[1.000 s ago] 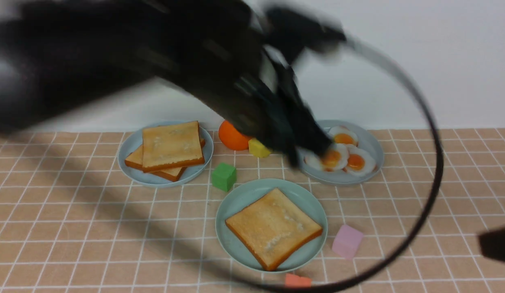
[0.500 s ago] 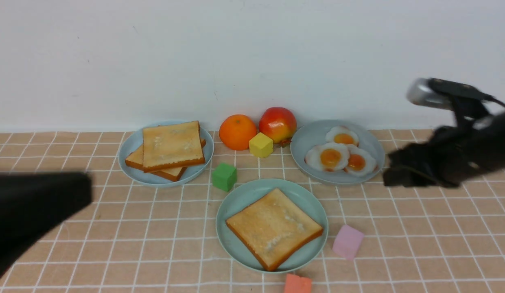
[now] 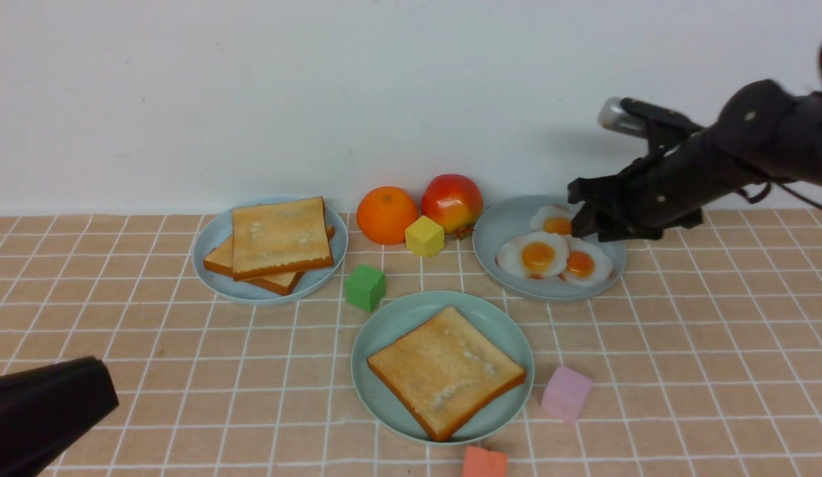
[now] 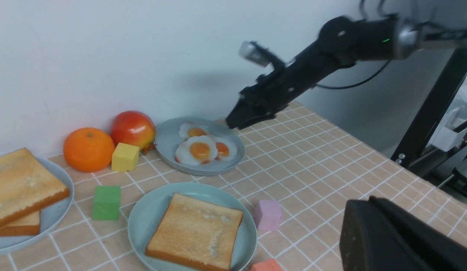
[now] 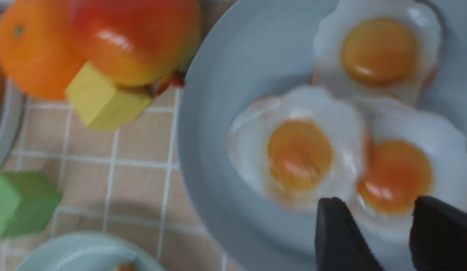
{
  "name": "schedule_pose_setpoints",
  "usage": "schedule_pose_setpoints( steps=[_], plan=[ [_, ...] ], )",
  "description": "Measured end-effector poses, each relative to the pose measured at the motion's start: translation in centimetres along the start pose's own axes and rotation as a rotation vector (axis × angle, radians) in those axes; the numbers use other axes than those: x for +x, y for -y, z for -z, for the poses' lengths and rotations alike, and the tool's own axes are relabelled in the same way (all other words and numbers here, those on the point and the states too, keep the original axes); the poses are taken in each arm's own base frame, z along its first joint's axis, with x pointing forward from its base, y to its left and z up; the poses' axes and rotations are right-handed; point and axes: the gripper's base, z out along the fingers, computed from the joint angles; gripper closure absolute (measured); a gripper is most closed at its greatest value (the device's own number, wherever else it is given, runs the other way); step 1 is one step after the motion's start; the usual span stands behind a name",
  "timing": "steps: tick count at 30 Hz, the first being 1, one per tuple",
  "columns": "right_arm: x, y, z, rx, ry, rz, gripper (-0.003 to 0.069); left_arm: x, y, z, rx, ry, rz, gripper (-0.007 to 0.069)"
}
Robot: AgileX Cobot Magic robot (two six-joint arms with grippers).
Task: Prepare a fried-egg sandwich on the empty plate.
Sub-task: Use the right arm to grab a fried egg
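The teal plate (image 3: 387,326) sits front and centre with one toast slice (image 3: 444,371) lying flat on it. Two more toast slices (image 3: 278,242) are stacked on the back-left plate (image 3: 210,246). The large fried egg (image 3: 536,256) lies with two smaller eggs on the back-right plate (image 3: 503,228). My right gripper (image 3: 577,212) hovers open over that plate's far right side; in the right wrist view its gripper (image 5: 380,220) has the eggs (image 5: 299,150) just beyond its tips and nothing between them. My left gripper (image 3: 99,397) is raised at the front left, shut and empty (image 4: 359,201).
An orange (image 3: 386,214), an apple (image 3: 452,202) and a yellow cube (image 3: 424,236) stand between the back plates by the wall. A green cube (image 3: 365,287) is left of the teal plate. A pink cube (image 3: 565,393) and a coral block (image 3: 485,462) lie at its front right.
My left arm has pulled back from over the egg plate to the front left, and its jaws have shut. My right arm has swung in from the right to above the egg plate.
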Motion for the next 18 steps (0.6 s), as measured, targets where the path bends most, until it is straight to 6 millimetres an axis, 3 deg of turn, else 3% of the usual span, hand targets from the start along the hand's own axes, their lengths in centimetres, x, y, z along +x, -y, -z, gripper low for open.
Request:
schedule_pose_setpoints(
  steps=[6,18],
  plan=[
    [-0.8,0.7,-3.1,-0.008,-0.007,-0.013,0.0364,0.0,0.0,0.0,0.004,0.005,0.005,0.0638],
    [-0.7,1.2,-4.6,-0.006,-0.005,-0.028,0.0364,0.1,0.0,0.0,0.000,-0.006,0.006,0.0638]
  ],
)
